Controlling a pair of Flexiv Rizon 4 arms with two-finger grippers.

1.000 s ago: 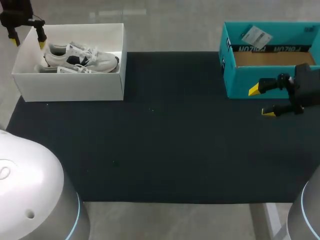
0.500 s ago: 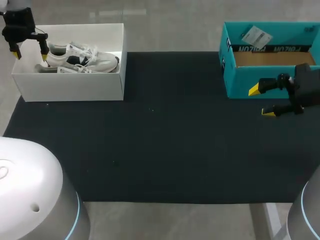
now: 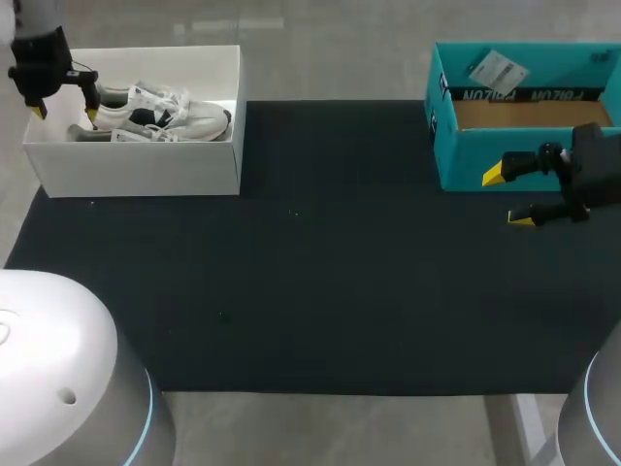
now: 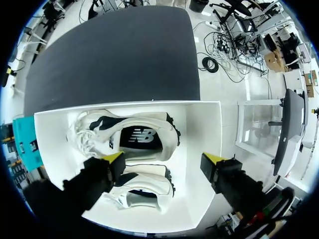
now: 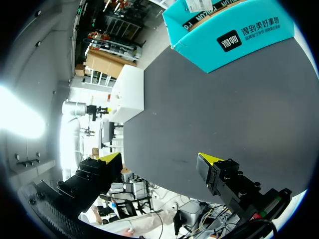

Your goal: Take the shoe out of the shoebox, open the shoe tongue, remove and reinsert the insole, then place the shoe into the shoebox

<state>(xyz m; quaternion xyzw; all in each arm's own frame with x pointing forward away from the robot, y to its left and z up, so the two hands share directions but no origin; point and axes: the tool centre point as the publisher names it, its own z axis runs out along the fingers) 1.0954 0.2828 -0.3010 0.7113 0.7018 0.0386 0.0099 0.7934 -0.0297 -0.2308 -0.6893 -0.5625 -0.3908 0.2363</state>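
Note:
A white shoebox (image 3: 136,167) stands at the mat's far left corner, holding a pair of white sneakers with dark accents (image 3: 160,115). My left gripper (image 3: 64,113) hangs open over the box's heel end. In the left wrist view its gripper (image 4: 163,159) straddles the heels: one yellow fingertip (image 4: 115,158) is over the shoes, the other is near the box wall (image 4: 202,124). One sneaker (image 4: 134,134) shows its dark insole, and the second sneaker (image 4: 144,191) lies beside it. My right gripper (image 3: 507,197) is open and empty above the mat, in front of a teal box.
A teal cardboard box (image 3: 485,160) stands open at the far right with a white card (image 3: 497,70) in it; it also shows as the teal box (image 5: 224,30) ahead of the right gripper (image 5: 159,158). A dark mat (image 3: 320,272) covers the table between the boxes.
My left gripper has moved down and slightly right, closer to the heel end of the shoes in the white box. The right arm has stayed still.

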